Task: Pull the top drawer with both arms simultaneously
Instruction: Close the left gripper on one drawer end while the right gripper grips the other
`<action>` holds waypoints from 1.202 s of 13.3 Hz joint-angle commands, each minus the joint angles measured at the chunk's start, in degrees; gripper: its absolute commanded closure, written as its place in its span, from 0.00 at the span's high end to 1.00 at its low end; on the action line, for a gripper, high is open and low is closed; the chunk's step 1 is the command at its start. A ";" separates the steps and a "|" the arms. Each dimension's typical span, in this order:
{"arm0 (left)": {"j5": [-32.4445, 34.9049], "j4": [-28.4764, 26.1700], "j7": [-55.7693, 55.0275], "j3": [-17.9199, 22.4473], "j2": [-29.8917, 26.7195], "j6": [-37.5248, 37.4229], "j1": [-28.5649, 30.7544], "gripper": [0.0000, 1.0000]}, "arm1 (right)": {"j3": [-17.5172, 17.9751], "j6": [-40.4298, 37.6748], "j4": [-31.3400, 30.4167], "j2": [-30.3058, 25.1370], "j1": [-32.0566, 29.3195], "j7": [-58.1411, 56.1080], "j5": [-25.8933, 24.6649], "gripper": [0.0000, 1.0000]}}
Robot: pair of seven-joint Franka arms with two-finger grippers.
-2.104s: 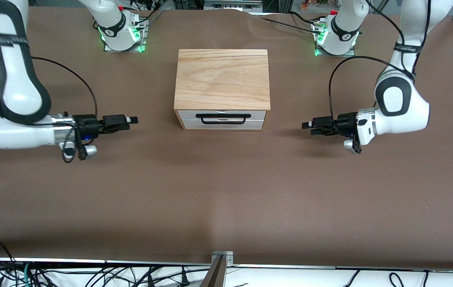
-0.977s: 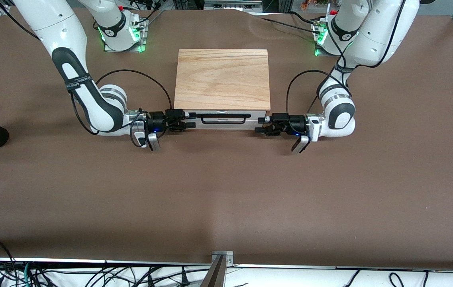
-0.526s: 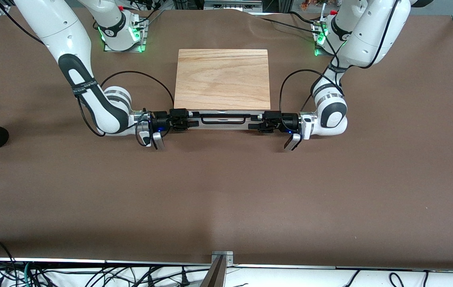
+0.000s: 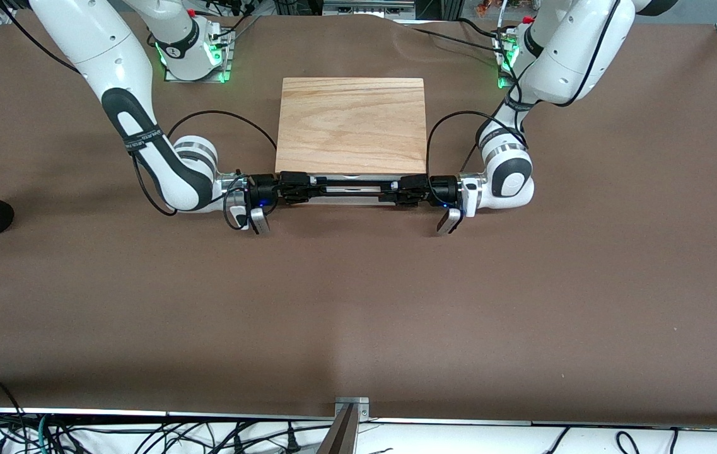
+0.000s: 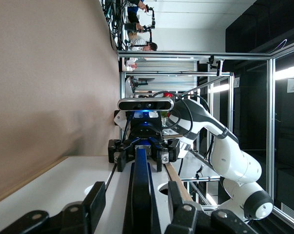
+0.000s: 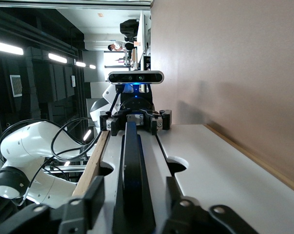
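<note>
Both grippers had closed in along the drawer front since half a second earlier, each now reaching one end of the black bar handle [image 4: 353, 185] instead of stopping short of it. Right gripper [image 4: 308, 185], just left of the frame's middle in the front view, had its fingers [image 6: 90, 200] spread to either side of the handle, unclenched and not pinching it. Left gripper [image 4: 391, 187], just right of the middle, stood the same way at the other end, its fingers [image 5: 95, 197] parted around the bar. In each wrist view the handle ran straight away between the fingers to the other arm's gripper facing it.

The top drawer [image 4: 352, 189] showed only as a thin white strip under the wood-grain top slab [image 4: 352, 125] of the cabinet, in the upper centre of the front view, apparently shut. Its white front panel [image 6: 210, 161] lay flat beneath the handle in the wrist views.

The right arm [image 4: 137, 120] curved down from the upper left of the frame, the left arm [image 4: 541, 75] from the upper right, both over the brown table [image 4: 358, 302].
</note>
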 commanded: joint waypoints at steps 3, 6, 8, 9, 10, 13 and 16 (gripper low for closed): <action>-0.36 -0.97 2.20 -0.09 -1.37 0.60 -0.25 0.48 | 0.52 0.64 1.17 1.21 0.22 -1.05 1.12 0.39; 1.83 -1.41 2.38 0.00 -2.86 2.34 -0.07 0.46 | 0.44 0.55 2.31 1.21 0.22 -0.96 1.21 0.34; 2.72 -2.11 2.38 -0.09 -3.92 3.85 -0.07 0.41 | 0.44 0.55 3.01 1.47 0.22 -0.52 1.21 0.34; 2.89 -2.72 2.38 -0.09 -4.36 3.94 -0.07 0.37 | 0.44 0.55 3.19 1.73 0.22 -0.52 1.29 0.34; 2.98 -3.08 2.38 0.00 -4.71 4.20 -0.07 0.34 | 0.44 0.55 3.19 1.91 0.22 -0.52 1.12 0.34; 2.98 -3.70 2.38 -0.09 -5.24 4.38 -0.07 0.31 | 0.44 0.64 3.19 2.52 0.57 -1.31 0.60 0.34; 2.98 -3.70 2.38 -0.09 -5.42 4.99 -0.07 0.19 | 0.35 0.55 3.19 2.61 0.58 -2.36 0.50 0.14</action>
